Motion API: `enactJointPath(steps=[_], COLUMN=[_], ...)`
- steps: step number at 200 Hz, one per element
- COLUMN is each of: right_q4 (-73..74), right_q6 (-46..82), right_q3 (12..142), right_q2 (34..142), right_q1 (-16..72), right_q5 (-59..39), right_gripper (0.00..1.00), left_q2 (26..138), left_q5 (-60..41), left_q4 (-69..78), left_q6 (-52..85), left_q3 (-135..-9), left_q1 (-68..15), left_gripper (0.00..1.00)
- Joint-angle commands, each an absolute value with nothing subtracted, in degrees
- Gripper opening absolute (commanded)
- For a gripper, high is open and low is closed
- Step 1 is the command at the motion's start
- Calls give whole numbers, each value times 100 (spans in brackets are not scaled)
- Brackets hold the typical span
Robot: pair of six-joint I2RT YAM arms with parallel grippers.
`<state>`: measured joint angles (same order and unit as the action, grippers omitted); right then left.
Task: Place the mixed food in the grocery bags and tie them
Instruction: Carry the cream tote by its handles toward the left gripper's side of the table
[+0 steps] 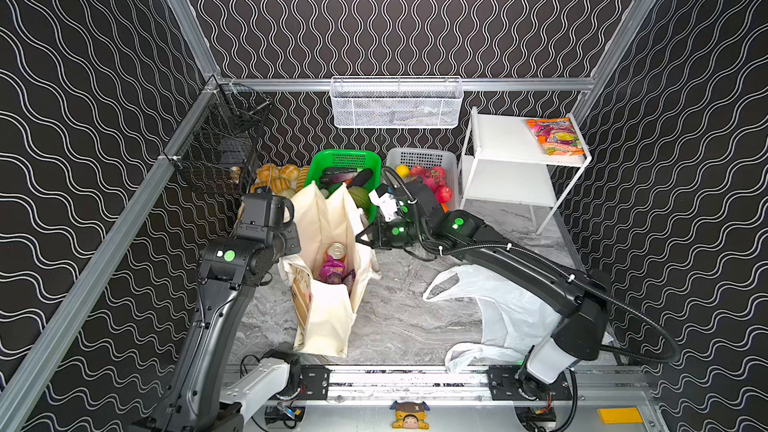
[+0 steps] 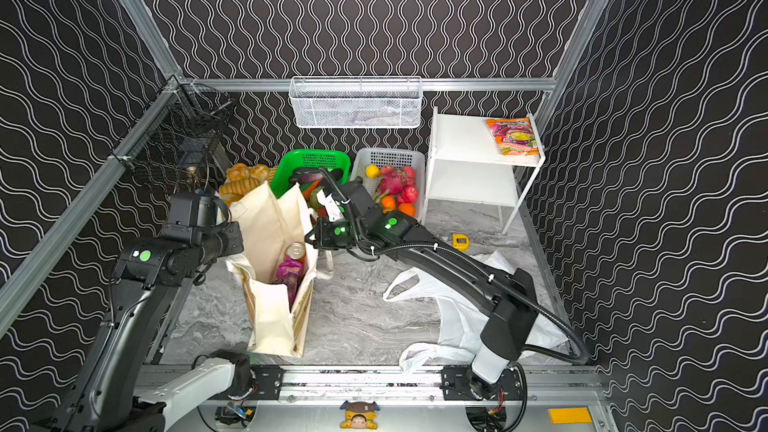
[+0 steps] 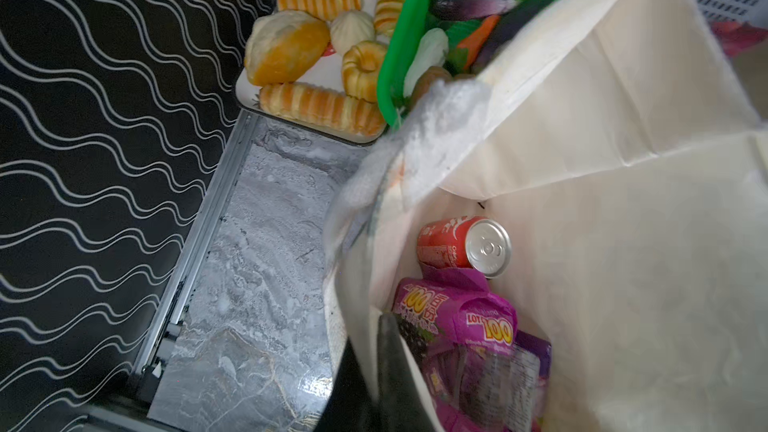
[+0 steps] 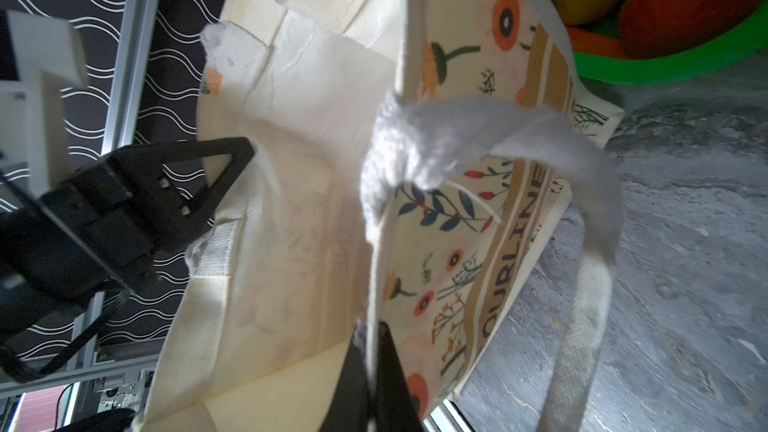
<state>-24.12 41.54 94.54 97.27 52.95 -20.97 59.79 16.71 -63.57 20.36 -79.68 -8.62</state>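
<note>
Two pairs of jaws clenched on opposite rims of the cream tote (image 1: 328, 218): left jaws pinching the rim on their side, right jaws pinching the rim of the printed side, mouth spread open between them. Inside, below and between the jaws: red can (image 1: 336, 250) touching purple snack packets (image 1: 332, 271). Back along the right arm, well apart from its jaws and slack on the bench (image 1: 399, 322): white plastic bag (image 1: 503, 309).

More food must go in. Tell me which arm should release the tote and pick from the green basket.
Probably right. The right gripper, shut on the rim of the tote, sits close by the green basket; the left gripper, also pinching that rim, has the raised fabric end between.
</note>
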Motion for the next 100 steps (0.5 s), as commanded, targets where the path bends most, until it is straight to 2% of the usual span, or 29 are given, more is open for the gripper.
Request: enactJointPath(steps=[1, 31, 58, 100], right_q4=[-1607, -1398, -1389, -1036], right_q6=[4283, 4460, 4574, 4896], right_q3=[9790, 10140, 10808, 11781], right_q2=[9943, 10387, 11011, 11981], right_q1=[5321, 5452, 5617, 5848], right_q5=[-2299, -2540, -2661, -2887], right_gripper=[0, 0, 0, 0], left_q2=[6062, 6139, 6288, 6532], left_q5=[1595, 847, 957, 1857], left_q4=[-5625, -5486, -5302, -5264], left_q6=[1814, 1706, 1725, 1484], left_q3=[-7943, -7915, -7842, -8222], left_q1=[-223, 1154, 1559, 1832], left_gripper=[0, 0, 0, 0])
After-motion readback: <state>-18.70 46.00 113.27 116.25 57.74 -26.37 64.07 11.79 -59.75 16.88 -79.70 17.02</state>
